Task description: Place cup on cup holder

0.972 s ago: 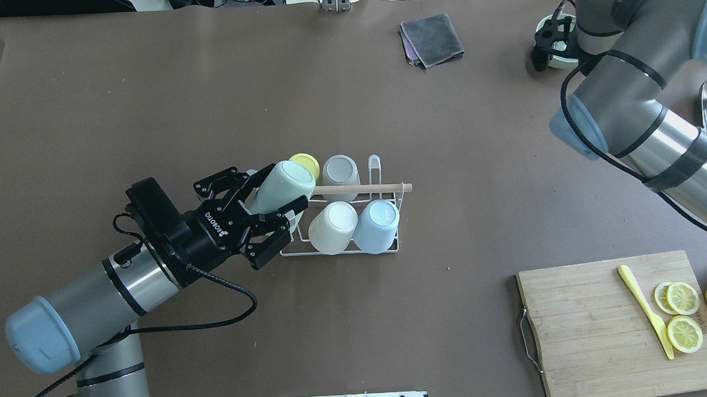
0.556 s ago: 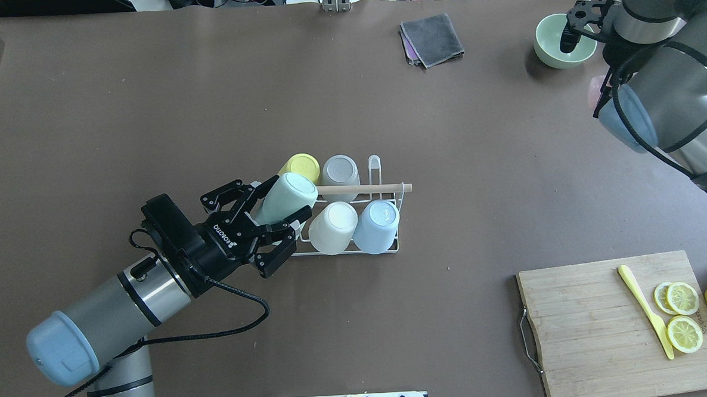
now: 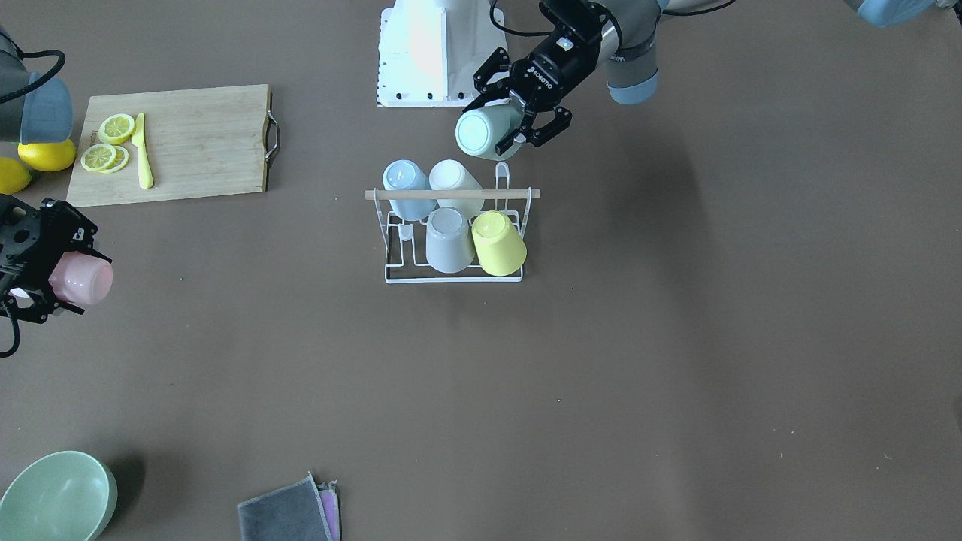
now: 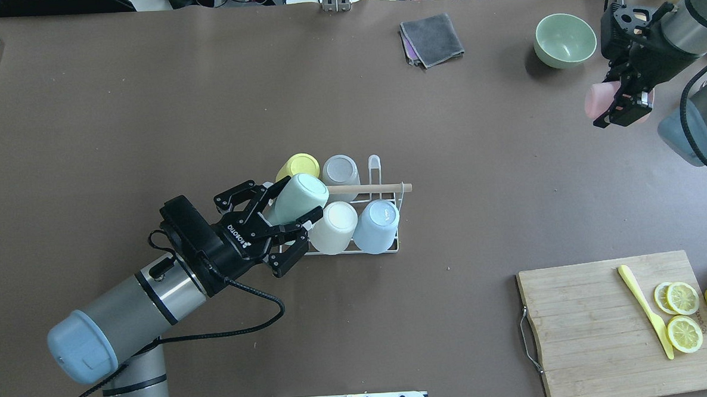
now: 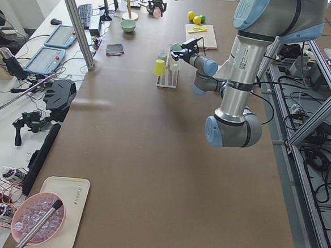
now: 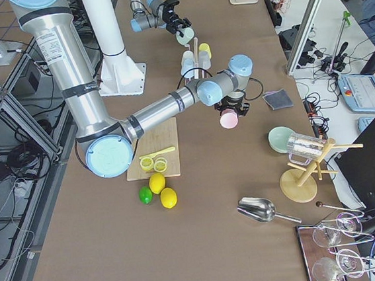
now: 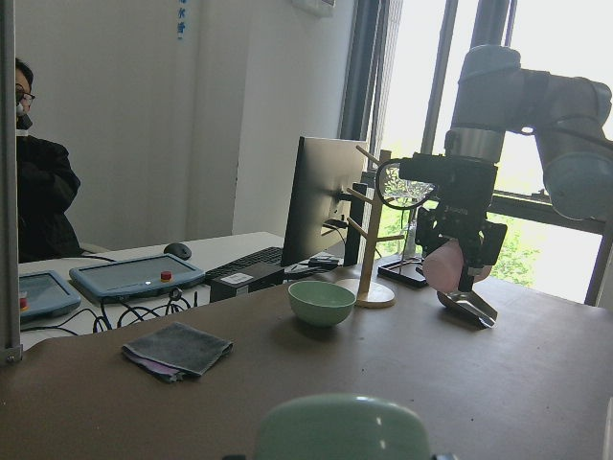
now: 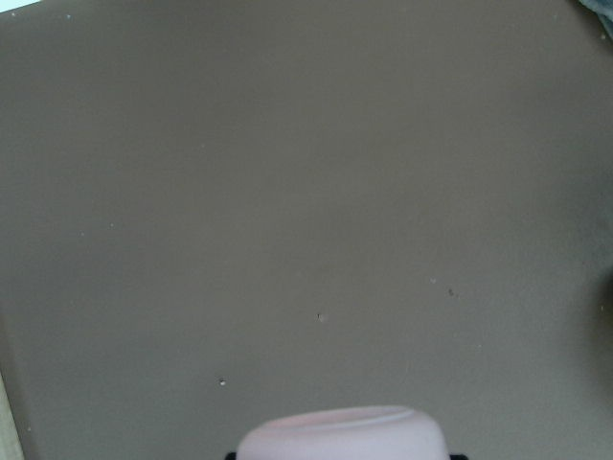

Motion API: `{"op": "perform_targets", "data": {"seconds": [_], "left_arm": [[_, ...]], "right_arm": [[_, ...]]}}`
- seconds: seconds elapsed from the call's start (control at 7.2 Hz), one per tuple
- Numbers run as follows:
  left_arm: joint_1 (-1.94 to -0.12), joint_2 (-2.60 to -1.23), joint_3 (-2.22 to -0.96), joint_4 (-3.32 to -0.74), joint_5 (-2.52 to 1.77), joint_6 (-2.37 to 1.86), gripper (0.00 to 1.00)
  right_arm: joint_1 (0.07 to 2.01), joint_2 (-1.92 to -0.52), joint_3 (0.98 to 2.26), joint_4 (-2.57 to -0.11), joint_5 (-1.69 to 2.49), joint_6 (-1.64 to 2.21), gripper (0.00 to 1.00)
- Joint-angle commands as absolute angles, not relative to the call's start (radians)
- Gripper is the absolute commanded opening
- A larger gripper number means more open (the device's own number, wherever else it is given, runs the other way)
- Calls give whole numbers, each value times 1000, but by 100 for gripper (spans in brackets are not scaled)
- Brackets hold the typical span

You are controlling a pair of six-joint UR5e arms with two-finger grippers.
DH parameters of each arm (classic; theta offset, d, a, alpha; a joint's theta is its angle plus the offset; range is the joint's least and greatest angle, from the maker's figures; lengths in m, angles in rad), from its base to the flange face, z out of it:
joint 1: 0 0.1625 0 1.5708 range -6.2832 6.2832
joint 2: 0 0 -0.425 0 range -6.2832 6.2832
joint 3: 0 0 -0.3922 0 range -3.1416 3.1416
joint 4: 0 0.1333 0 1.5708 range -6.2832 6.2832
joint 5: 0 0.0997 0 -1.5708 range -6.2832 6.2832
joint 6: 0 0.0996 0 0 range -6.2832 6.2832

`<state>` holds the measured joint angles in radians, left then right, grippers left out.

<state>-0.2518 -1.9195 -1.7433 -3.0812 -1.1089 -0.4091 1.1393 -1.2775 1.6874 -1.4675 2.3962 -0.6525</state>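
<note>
**At frame centre: 4 cups racked, 2 in hand**

At the centre of the overhead view stands the holder (image 4: 371, 188), a white wire rack with a wooden bar across it. 4 cups sit on its pegs, tilted, bases up. The yellow cup (image 4: 300, 164) and grey cup (image 4: 340, 169) are in the upper row, the white cup (image 4: 334, 226) and blue cup (image 4: 377, 224) in the lower row.

2 pegs look bare. The upper-row peg (image 4: 374, 162) is at the right end. The lower-row peg (image 3: 502, 174) is clear only in the front view, at the rack's upper right.

The left gripper (image 4: 287, 204) has its fingers closed on the sides of the mint cup (image 4: 304, 191). The cup is tilted, base toward upper right. It hangs over the holder's left end, just beside the white cup. In the front view its lower edge is just above the lower-row peg. Contact with the peg: cannot tell.

The right gripper (image 3: 71, 272), at the upper right of the overhead view, is clamped on the pink cup (image 4: 594, 100). That cup is off the table, near the bowl (image 4: 564, 40) and well apart from the holder.

Status, as judged:
- 4 of 6 places are filled.
- Cup 5 (mint) is at its peg but not released. It needs lowering over the peg, then the fingers opened.
- Cup 6 (pink) is lifted, with the whole carry to the upper-row peg to come.
</note>
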Motion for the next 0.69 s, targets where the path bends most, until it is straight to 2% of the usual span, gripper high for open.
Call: {"op": "perform_targets", "data": {"seconds": [0.0, 0.14, 0.56], "left_arm": [[-252, -1921, -1715, -3120, -1109, -407, 0], [-252, -1922, -1682, -3161, -1108, -391, 0], [-250, -1942, -1663, -3168, -1108, -376, 0]], "right_arm": [[1143, -1269, 1649, -1364, 2433, -652, 0], [1155, -1263, 1654, -1347, 2478, -609, 0], [1157, -1264, 1628, -1086, 2471, -604, 0]]}}
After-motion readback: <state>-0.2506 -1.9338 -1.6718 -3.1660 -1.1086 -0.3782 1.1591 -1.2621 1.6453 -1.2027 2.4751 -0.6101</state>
